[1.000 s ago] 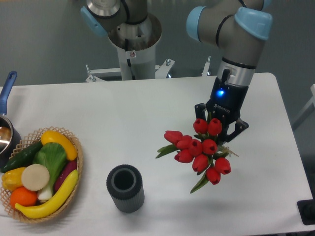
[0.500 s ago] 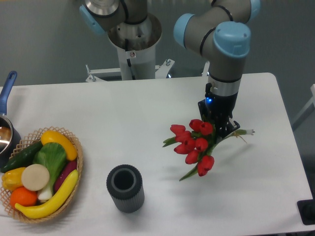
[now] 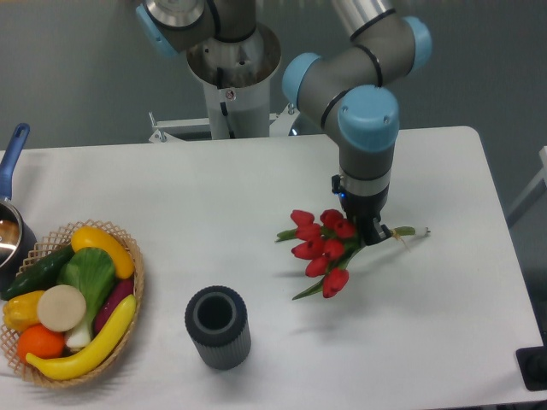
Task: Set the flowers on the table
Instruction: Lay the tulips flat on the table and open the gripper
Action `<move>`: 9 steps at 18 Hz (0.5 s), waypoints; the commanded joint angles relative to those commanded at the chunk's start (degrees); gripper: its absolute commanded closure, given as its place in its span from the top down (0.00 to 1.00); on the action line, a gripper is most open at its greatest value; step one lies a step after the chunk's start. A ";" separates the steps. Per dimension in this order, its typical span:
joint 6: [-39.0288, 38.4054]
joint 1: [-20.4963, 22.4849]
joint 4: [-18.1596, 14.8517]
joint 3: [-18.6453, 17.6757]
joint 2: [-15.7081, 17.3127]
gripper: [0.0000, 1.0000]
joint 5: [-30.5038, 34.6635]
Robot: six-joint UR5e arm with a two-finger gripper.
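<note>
The flowers (image 3: 320, 248), a bunch of red tulips with green leaves, are held nearly flat, clear above the white table (image 3: 214, 196), right of centre. Their heads point left and their stem ends (image 3: 408, 231) stick out to the right. My gripper (image 3: 366, 229) points straight down and is shut on the stems just right of the red heads. The fingers can be seen below the arm's wrist.
A dark grey ribbed vase (image 3: 218, 327) stands upright at the front centre. A wicker basket (image 3: 68, 303) of fruit and vegetables sits at the front left. A pot with a blue handle (image 3: 12, 167) is at the left edge.
The gripper has moved left and lower with the flowers. The bunch has tipped from hanging down to lying almost level, heads to the left.
</note>
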 joint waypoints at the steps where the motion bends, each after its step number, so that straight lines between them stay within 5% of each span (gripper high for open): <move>1: 0.00 -0.70 0.09 0.00 -0.70 0.35 0.62; 6: -0.44 -1.68 0.26 0.09 -1.85 0.38 0.71; 8: -0.09 -1.68 0.27 1.05 -1.42 0.55 0.01; 9: 0.00 -1.59 0.26 2.01 -1.24 0.74 -0.25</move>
